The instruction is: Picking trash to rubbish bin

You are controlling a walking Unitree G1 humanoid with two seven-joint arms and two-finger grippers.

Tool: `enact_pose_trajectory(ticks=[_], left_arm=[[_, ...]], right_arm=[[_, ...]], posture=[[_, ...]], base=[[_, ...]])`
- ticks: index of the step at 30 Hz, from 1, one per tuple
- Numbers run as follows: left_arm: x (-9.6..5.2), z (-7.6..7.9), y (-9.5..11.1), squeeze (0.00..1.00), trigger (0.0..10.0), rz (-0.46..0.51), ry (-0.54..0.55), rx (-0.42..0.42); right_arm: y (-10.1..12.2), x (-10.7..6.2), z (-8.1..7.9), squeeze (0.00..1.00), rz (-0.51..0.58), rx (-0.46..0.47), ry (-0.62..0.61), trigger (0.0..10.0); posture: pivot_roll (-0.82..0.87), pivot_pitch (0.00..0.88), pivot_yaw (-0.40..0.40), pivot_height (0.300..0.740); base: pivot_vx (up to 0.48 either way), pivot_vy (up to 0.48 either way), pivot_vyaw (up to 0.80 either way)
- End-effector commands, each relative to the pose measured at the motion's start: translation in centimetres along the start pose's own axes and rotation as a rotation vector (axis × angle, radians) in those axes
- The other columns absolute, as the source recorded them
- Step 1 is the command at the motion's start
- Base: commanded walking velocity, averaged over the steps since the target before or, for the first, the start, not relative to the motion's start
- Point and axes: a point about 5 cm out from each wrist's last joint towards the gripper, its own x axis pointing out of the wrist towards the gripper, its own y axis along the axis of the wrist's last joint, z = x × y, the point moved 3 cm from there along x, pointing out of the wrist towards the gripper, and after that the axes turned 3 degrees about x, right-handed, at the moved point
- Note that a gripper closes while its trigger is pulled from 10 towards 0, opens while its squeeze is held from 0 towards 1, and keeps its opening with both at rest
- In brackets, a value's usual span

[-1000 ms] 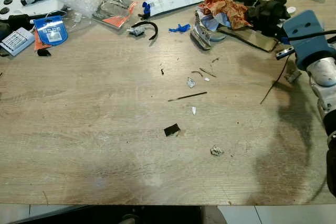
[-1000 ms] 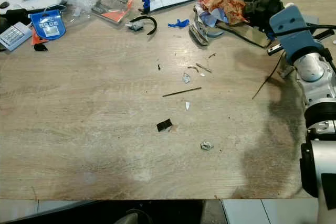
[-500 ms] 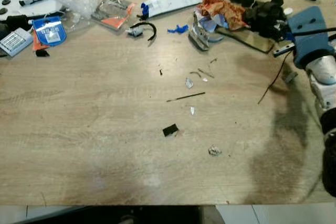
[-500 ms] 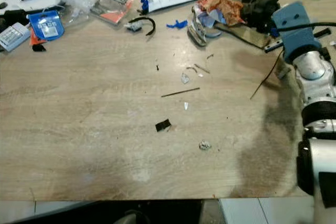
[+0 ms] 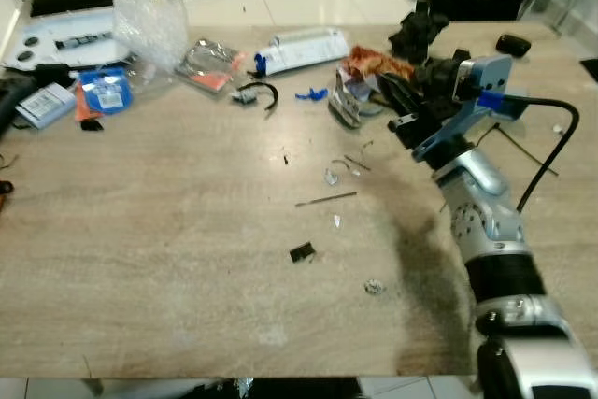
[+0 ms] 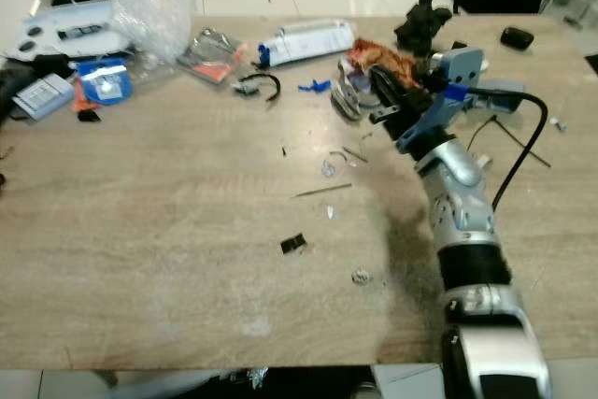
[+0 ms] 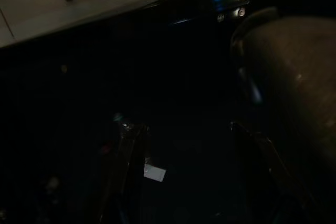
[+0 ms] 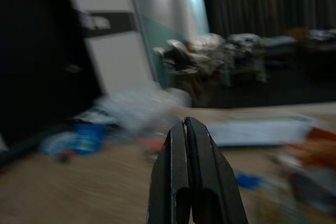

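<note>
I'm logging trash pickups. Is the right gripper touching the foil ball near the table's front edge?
Apart. The left eye view shows the right gripper raised far back by the clutter, shut on nothing, while the foil ball lies alone on the table.

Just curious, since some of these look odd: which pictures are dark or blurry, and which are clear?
Left wrist view: nearly black. Right wrist view: the shut right gripper is sharp, the room behind smeared by motion. Both eye views: evenly lit and fairly clear, the silver arm casting a soft shadow on the pale wooden table.
</note>
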Motion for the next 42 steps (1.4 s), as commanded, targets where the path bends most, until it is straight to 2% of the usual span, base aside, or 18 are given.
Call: enact_pose_trajectory(ticks=[1, 6, 11, 21, 23, 24, 29, 35, 42], left_arm=[[-0.1, 0.3, -1.3, 0.0, 10.0, -0.052, 0.01, -0.032], [0.1, 0.6, -0.6, 0.0, 10.0, -0.038, 0.009, -0.052], [0.4, 0.9, 0.6, 0.0, 10.0, -0.009, 0.008, -0.059], [0.7, 1.6, 1.3, 0.0, 10.0, -0.004, -0.02, -0.069], [0.7, 1.9, 1.3, 0.0, 10.0, -0.005, -0.031, -0.074], [0.8, 2.3, 1.3, 0.0, 10.0, -0.008, -0.052, -0.073], [0.8, 2.7, 1.2, 0.0, 10.0, -0.014, -0.065, -0.054], [0.8, 3.1, 1.1, 0.0, 10.0, -0.015, -0.07, -0.07], [0.8, 3.2, 0.9, 0.0, 10.0, -0.017, -0.07, -0.056]], right_arm=[[-1.4, -0.2, -0.9, 0.0, -0.027, 0.023, 0.014, 10.0], [-2.7, -0.8, -2.0, 0.0, -0.073, 0.04, 0.005, 10.0], [-3.1, -1.3, -1.5, 0.0, -0.102, 0.049, -0.034, 10.0], [-3.3, -1.4, -0.9, 0.0, -0.125, 0.018, -0.06, 10.0], [-3.3, -1.4, -0.6, 0.0, -0.125, 0.011, -0.092, 10.0], [-3.5, -1.5, 0.3, 0.0, -0.132, -0.007, -0.164, 10.0], [-3.7, -1.7, 1.1, 0.0, -0.144, -0.009, -0.218, 10.0], [-3.6, -2.1, 2.8, 0.0, -0.14, -0.028, -0.345, 10.0], [-3.6, -2.7, 3.6, 0.0, -0.154, -0.056, -0.395, 10.0]], posture=[[-0.14, 0.138, 0.034, 0.74], [-0.13, 0.107, 0.037, 0.74], [-0.13, 0.071, 0.04, 0.74], [-0.14, 0.047, 0.04, 0.74], [-0.14, 0.044, 0.038, 0.74], [-0.14, 0.039, 0.036, 0.74], [-0.14, 0.038, 0.036, 0.74], [-0.14, 0.046, 0.039, 0.74], [-0.15, 0.057, 0.039, 0.74]], base=[[0.0, 0.0, 0.0], [0.0, 0.0, 0.0], [0.0, 0.0, 0.65], [0.0, 0.0, 0.8], [0.0, 0.0, 0.79], [0.0, -0.416, 0.0], [0.0, -0.441, 0.0], [0.0, -0.448, 0.0], [0.0, -0.061, 0.0]])
